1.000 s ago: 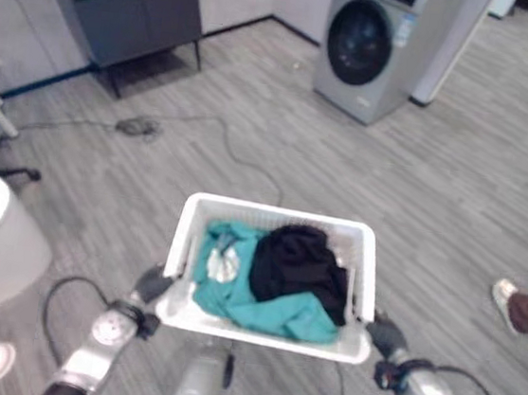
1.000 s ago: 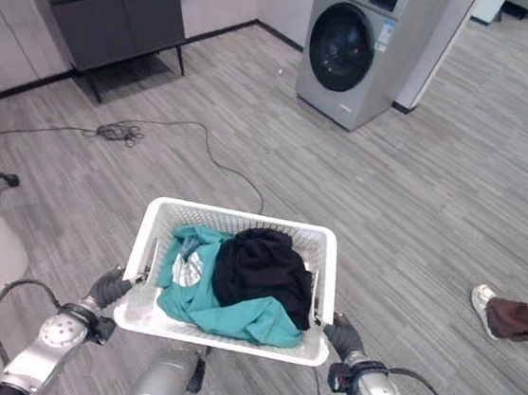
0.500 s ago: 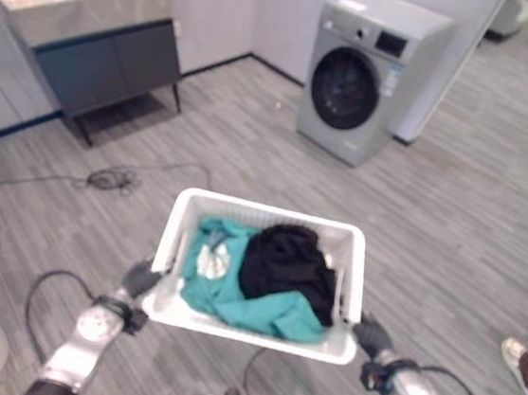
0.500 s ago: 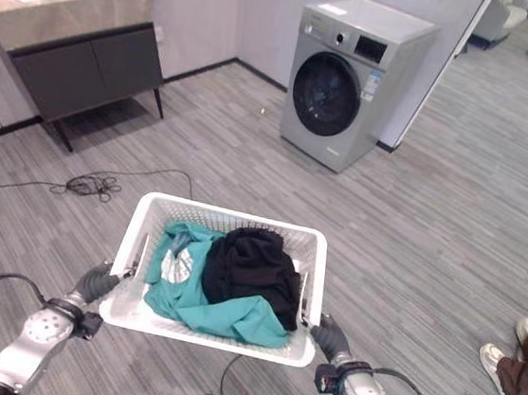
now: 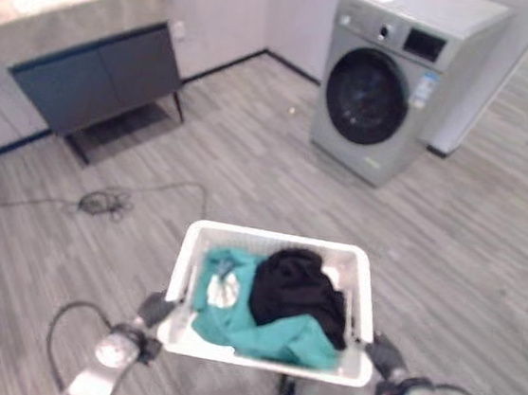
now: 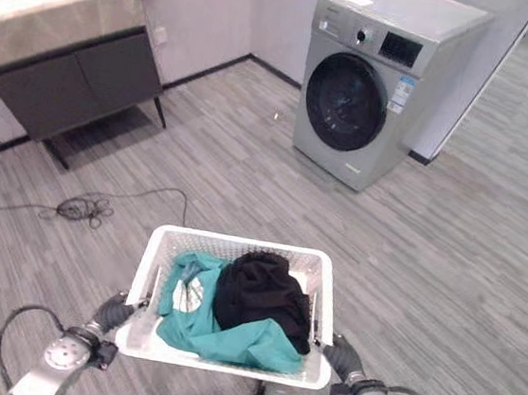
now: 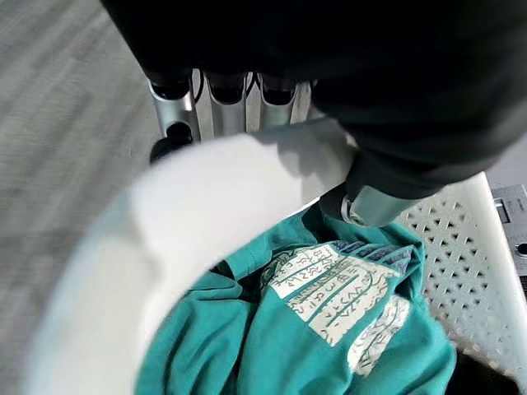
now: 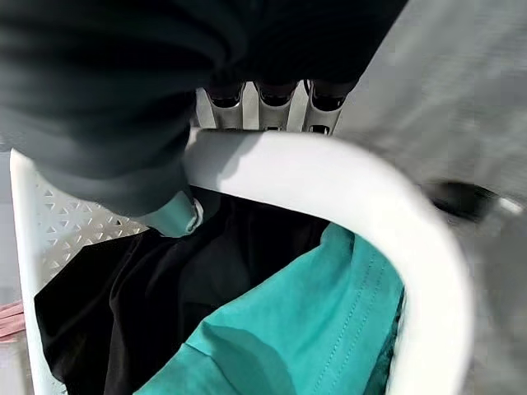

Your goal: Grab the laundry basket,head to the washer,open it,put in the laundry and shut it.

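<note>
Between the two arms in the left eye view, a white perforated plastic laundry basket is held above the grey wood-grain plank floor. It contains a crumpled teal printed T-shirt and, on top toward the robot's right, a black bundled garment. The left hand meets the basket's left rim and the right hand its right rim. Ahead and well apart stands a silver front-loading washing machine with its dark round door shut.

From the right eye view, a dark-fronted vanity cabinet with a grey countertop stands to the robot's left against the wall, and a thin dark cable lies coiled on the floor before it.

At the left wrist, the silver fingers curl under the white rim while the thumb presses inside, just above the teal shirt.

At the right wrist, the fingers likewise wrap beneath the rim; the thumb, partly hidden, appears to clamp from within, beside the black garment.
</note>
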Available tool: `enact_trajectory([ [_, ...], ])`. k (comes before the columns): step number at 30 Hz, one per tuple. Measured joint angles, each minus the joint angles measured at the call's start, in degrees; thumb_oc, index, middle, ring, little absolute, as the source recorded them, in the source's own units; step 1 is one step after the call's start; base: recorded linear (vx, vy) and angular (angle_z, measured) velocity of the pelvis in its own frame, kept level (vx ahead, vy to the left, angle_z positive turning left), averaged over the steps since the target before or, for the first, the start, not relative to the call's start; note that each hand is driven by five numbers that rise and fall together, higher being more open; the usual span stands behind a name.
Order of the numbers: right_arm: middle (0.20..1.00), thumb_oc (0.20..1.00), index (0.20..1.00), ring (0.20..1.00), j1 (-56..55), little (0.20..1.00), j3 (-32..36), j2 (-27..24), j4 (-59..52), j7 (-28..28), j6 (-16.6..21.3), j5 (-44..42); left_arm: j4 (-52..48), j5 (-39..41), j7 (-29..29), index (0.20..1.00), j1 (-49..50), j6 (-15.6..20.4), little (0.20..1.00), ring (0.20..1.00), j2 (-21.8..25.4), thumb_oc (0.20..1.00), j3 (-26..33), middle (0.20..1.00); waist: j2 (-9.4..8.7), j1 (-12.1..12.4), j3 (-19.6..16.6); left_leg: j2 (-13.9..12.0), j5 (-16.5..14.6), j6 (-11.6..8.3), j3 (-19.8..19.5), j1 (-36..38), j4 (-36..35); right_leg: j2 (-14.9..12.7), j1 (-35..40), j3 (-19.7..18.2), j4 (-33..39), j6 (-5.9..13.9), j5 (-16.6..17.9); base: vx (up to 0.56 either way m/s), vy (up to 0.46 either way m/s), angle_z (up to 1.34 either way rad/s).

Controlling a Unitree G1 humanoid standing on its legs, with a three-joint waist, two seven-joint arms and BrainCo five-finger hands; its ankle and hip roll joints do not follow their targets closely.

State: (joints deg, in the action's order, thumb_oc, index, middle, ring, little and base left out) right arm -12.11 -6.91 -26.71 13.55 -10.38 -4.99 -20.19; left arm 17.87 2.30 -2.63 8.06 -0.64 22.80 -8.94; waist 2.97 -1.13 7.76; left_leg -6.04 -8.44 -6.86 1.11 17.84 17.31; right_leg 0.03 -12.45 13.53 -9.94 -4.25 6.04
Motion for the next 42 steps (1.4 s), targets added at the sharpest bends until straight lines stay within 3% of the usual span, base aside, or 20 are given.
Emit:
enact_trajectory([
  [2, 0.200, 0.200, 0.200, 0.200, 0.6, 0.200, -0.4, 0.1, 0.1, -0.3, 0.1, 0.0, -0.1, 0.3, 0.0, 0.200, -0.4, 0.0, 0.200, 0.200, 0.9, 0.200, 0.4, 0.200, -1.88, 1.1, -0.3, -2.0, 13.4, 1.41, 0.8, -7.8, 20.4, 2.5, 5.0, 0.2, 0.6, -3.33, -3.3, 0.29, -0.412, -0.36],
  [3, 0.200, 0.200, 0.200, 0.200, 0.3, 0.200, -0.4, 0.2, -0.2, -0.3, 0.2, 0.0, -0.6, 0.3, -0.1, 0.200, -0.4, 0.1, 0.200, 0.200, 1.1, 0.200, 0.3, 0.200, -2.49, 1.2, -0.4, -3.4, 19.2, 3.79, 0.6, -12.8, 29.2, 3.2, 7.3, 0.0, 2.3, -3.94, -3.8, 0.14, -0.208, -0.24],
  [5, 0.200, 0.200, 0.200, 0.200, 0.4, 0.200, -0.8, 0.3, -0.1, -0.1, 0.5, -0.1, -0.6, 0.3, -0.1, 0.200, -0.3, 0.3, 0.200, 0.200, 1.6, 0.200, 0.5, 0.200, -4.64, 1.5, -0.7, -4.2, 14.7, 3.30, 0.6, -19.3, 33.6, 3.8, 9.3, -1.0, 2.2, -6.42, -6.3, 0.21, -0.256, -0.15],
  [8, 0.200, 0.200, 0.200, 0.200, -0.7, 0.200, -0.9, 1.1, -0.2, 0.4, 0.6, -0.1, -0.6, 0.3, -0.3, 0.200, 0.0, 0.0, 0.200, 0.200, 1.9, 0.200, 0.4, 0.200, -7.12, 2.2, -0.1, -8.0, 10.4, 7.34, 2.0, -31.0, 38.3, 5.3, 14.2, -1.9, 4.5, -7.76, -7.9, 0.22, -0.045, -0.21],
  [10, 0.200, 0.200, 0.200, 0.200, -1.3, 0.200, -0.5, 1.6, -0.2, 0.8, 0.5, -0.1, -0.4, 0.4, -0.3, 0.200, -0.1, -0.3, 0.200, 0.200, 2.3, 0.200, -0.4, 0.200, -7.71, 2.5, 0.4, -8.5, 7.8, 4.93, 3.1, -36.5, 34.4, 5.1, 16.2, -2.6, 5.6, -6.34, -8.8, 0.29, 0.087, -0.05],
  [11, 0.200, 0.200, 0.200, 0.200, -2.1, 0.200, 0.1, 1.9, -0.4, 1.2, 0.5, -0.1, -0.1, 0.4, -0.1, 0.200, -1.1, -0.2, 0.200, 0.200, 2.2, 0.200, -1.3, 0.200, -7.88, 2.5, 0.8, -8.0, 6.9, 4.48, 5.5, -37.0, 22.5, 4.9, 17.5, -2.6, 7.1, -2.32, -9.6, 0.24, 0.090, 0.20],
  [12, 0.200, 0.200, 0.200, 0.200, -2.2, 0.200, 0.0, 1.3, -0.5, 1.4, 0.5, -0.2, -0.1, 0.4, -0.1, 0.200, -1.3, -0.2, 0.200, 0.200, 2.2, 0.200, -1.9, 0.200, -7.37, 2.3, 1.1, -7.4, 7.5, 3.86, 7.5, -35.4, 6.5, 5.1, 18.4, -1.7, 8.3, -1.99, -9.5, 0.40, 0.108, 0.22],
  [13, 0.200, 0.200, 0.200, 0.200, -1.9, 0.200, 0.1, 1.3, -0.3, 1.6, 0.5, -0.2, 0.9, 0.4, 0.2, 0.200, -1.9, -0.4, 0.200, 0.200, 2.0, 0.200, -2.4, 0.200, -5.35, 2.4, 2.0, -4.9, 8.8, 3.14, 7.7, -38.2, -5.8, 6.4, 21.4, -1.6, 10.4, 1.23, -11.9, 0.49, 0.126, 0.07],
  [15, 0.200, 0.200, 0.200, 0.200, -1.6, 0.200, -0.1, 1.3, -0.2, 1.7, 0.5, -0.2, 2.1, 0.4, 0.2, 0.200, -2.7, -0.3, 0.200, 0.200, 1.7, 0.200, -2.3, 0.200, -4.76, 3.7, 2.5, -0.3, 9.2, 2.62, 2.9, -37.9, -15.7, 6.7, 23.1, -3.0, 11.6, 2.33, -12.8, 0.34, 0.071, -0.16],
  [18, 0.200, 0.200, 0.200, 0.200, -1.2, 0.200, -0.3, 1.3, -0.1, 1.7, 0.5, -0.1, 1.8, 0.4, 0.2, 0.200, -2.5, -0.3, 0.200, 0.200, 1.9, 0.200, -2.2, 0.200, -4.15, 6.1, 2.9, 4.1, 9.8, 3.21, -1.6, -39.1, -16.8, 7.4, 25.8, -5.4, 12.9, 3.08, -13.9, 0.34, 0.098, -0.49],
  [19, 0.200, 0.200, 0.200, 0.200, -0.8, 0.200, -0.4, 1.4, 0.1, 1.7, 0.5, -0.1, 1.8, 0.5, 0.3, 0.200, -2.5, -0.3, 0.200, 0.200, 2.0, 0.200, -2.0, 0.200, -4.21, 7.6, 3.0, 5.9, 10.7, 4.02, -3.3, -39.0, -15.7, 7.6, 27.6, -6.4, 12.9, 1.79, -13.9, 0.52, 0.207, -0.56],
  [24, 0.200, 0.200, 0.200, 0.200, 1.4, 0.200, -1.5, 1.0, 0.9, 1.6, 0.5, -0.1, 1.3, 1.3, 0.1, 0.200, -2.8, -0.3, 0.200, 0.200, 2.6, 0.200, -1.2, 0.200, -6.07, 8.4, 2.0, 7.0, 15.4, 9.20, -2.5, -34.5, -11.2, 6.8, 32.4, -10.9, 12.1, 3.28, -17.6, 0.38, 0.179, -0.57],
  [25, 0.200, 0.200, 0.200, 0.200, 1.2, 0.200, -1.6, 2.1, 1.1, 1.8, 0.6, -0.1, 1.5, 1.3, 0.3, 0.200, -3.4, -0.3, 0.200, 0.200, 3.4, 0.200, -1.1, 0.200, -8.23, 7.9, 1.5, 8.0, 18.2, 11.81, -1.7, -32.8, -10.6, 5.1, 32.1, -10.7, 7.9, 4.74, -19.3, 0.36, 0.200, -0.03],
  [28, 0.200, 0.200, 0.200, 0.200, 1.8, 0.200, -1.8, 2.7, 1.1, 1.9, 0.6, -0.1, 1.3, 1.3, 0.1, 0.200, -3.9, -0.3, 0.200, 0.200, 4.4, 0.200, -1.1, 0.200, -9.95, 7.7, 1.0, 10.3, 14.1, 13.51, 0.1, -29.3, -10.0, 1.8, 30.4, -10.8, -1.1, 5.83, -18.9, 0.34, 0.235, -0.12],
  [30, 0.200, 0.200, 0.200, 0.200, 2.8, 0.200, -2.1, 3.1, 1.0, 1.9, 0.6, 0.0, 1.0, 1.5, 0.2, 0.200, -3.9, -0.3, 0.200, 0.200, 5.2, 0.200, -0.8, 0.200, -9.44, 8.1, 0.9, 11.0, 12.1, 14.73, 1.6, -25.4, -10.8, -0.4, 26.1, -9.9, -14.0, 6.96, -18.3, 0.19, 0.179, -0.39],
  [31, 0.200, 0.200, 0.200, 0.200, 3.3, 0.200, -2.4, 3.5, 0.7, 1.9, 0.6, 0.0, 0.6, 2.4, 0.2, 0.200, -4.1, -0.2, 0.200, 0.200, 6.2, 0.200, -0.4, 0.200, -8.97, 8.6, 0.6, 11.5, 11.6, 14.07, 2.2, -22.9, -11.8, -2.9, 21.4, -8.5, -25.3, 9.17, -18.2, 0.19, 0.175, -0.40],
  [33, 0.200, 0.200, 0.200, 0.200, 3.6, 0.200, -2.3, 3.8, 0.9, 1.9, 0.7, 0.0, -0.8, 2.5, 0.3, 0.200, -4.2, -0.2, 0.200, 0.200, 6.6, 0.200, 0.1, 0.200, -7.98, 8.6, 0.6, 12.0, 8.8, 17.52, 3.2, -20.5, -12.5, -6.8, 16.6, -7.0, -32.0, 11.25, -18.2, 0.24, 0.188, -0.36],
  [35, 0.200, 0.200, 0.200, 0.200, 3.8, 0.200, -2.2, 3.9, 0.7, 1.9, 0.9, 0.0, -1.3, 2.5, 0.3, 0.200, -4.0, -0.3, 0.200, 0.200, 6.9, 0.200, 0.2, 0.200, -5.97, 8.1, 0.7, 11.8, 8.0, 18.25, 3.4, -17.8, -13.5, -11.3, 11.2, -3.1, -36.5, 11.75, -18.7, 0.17, 0.092, -0.20],
  [39, 0.200, 0.200, 0.200, 0.200, 2.0, 0.200, -2.3, 4.1, 0.1, 1.6, 1.1, 0.0, -2.2, 2.5, 0.0, 0.200, -3.0, -0.3, 0.200, 0.200, 7.5, 0.200, 0.1, 0.200, -4.19, 6.8, 1.0, 11.7, 5.9, 13.67, 2.9, -14.0, -15.5, -15.0, 2.1, 1.2, -27.1, 11.09, -18.2, 0.23, -0.024, 0.12],
  [42, 0.200, 0.200, 0.200, 0.200, 0.1, 0.200, -2.3, 3.9, -0.4, 1.6, 1.0, 0.0, -2.3, 2.5, -0.1, 0.200, -1.7, -0.3, 0.200, 0.200, 7.4, 0.200, -0.5, 0.200, -4.16, 4.9, 1.0, 11.6, 5.0, 11.08, 1.1, -12.5, -15.1, -14.8, 1.1, 5.1, -5.5, 9.61, -12.2, 0.23, -0.137, 0.44],
])
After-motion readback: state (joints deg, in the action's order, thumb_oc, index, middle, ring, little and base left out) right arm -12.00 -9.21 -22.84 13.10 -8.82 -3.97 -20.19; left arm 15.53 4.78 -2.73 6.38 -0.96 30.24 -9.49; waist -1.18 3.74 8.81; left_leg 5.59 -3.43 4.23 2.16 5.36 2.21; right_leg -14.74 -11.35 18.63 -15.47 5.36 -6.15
